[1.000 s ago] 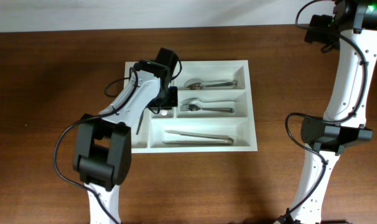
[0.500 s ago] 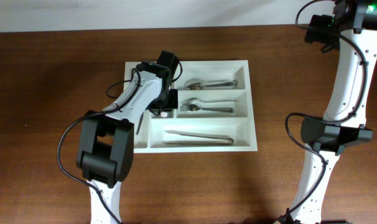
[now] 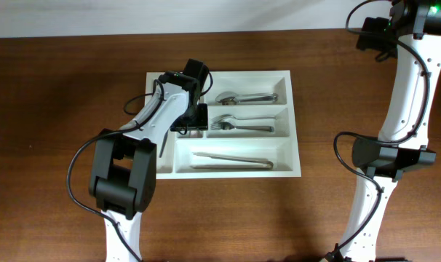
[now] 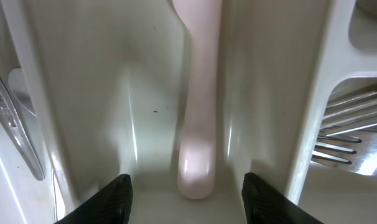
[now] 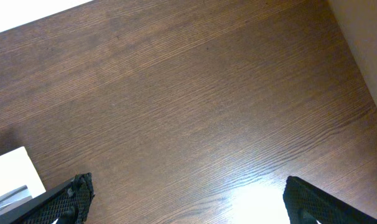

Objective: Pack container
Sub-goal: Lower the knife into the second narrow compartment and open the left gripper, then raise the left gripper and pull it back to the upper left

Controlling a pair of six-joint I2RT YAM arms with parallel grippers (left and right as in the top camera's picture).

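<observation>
Since a second ago: the left gripper (image 4: 187, 186) has let its jaws spread, while its arm has hardly shifted over the narrow slots; the right arm has not stirred.
Left hand state: partly wide and holding nothing. One finger stands on each side of the pale utensil (image 4: 198, 106), and from here neither seems to touch it.
Where the utensil lies: flat and loose on the floor of one narrow compartment, its rounded end right below and between the fingers.
Long axis: straight along the slot and parallel to the walls, running directly away from the gripper in the wrist view.
Container (image 3: 228, 144): sits on the table (image 3: 60, 87) right under the left arm's reach, well apart from the right arm.
Neighbours: a fork (image 4: 353, 130) lies past the divider (image 4: 325, 93) in a wide compartment, and a metal piece (image 4: 14, 124) lies in the other narrow slot.
Right gripper (image 5: 185, 190): jaws at full spread and empty, hanging over bare wood, with only a white corner of the tray at the edge of its view.
Nearer arm: the left, by far.
What the coming move turns on: this piece looks placed. Because the handle sits between the fingers and the walls are close on both sides, I'd judge the way out is straight up, since going sideways could drag the handle or knock the divider.
</observation>
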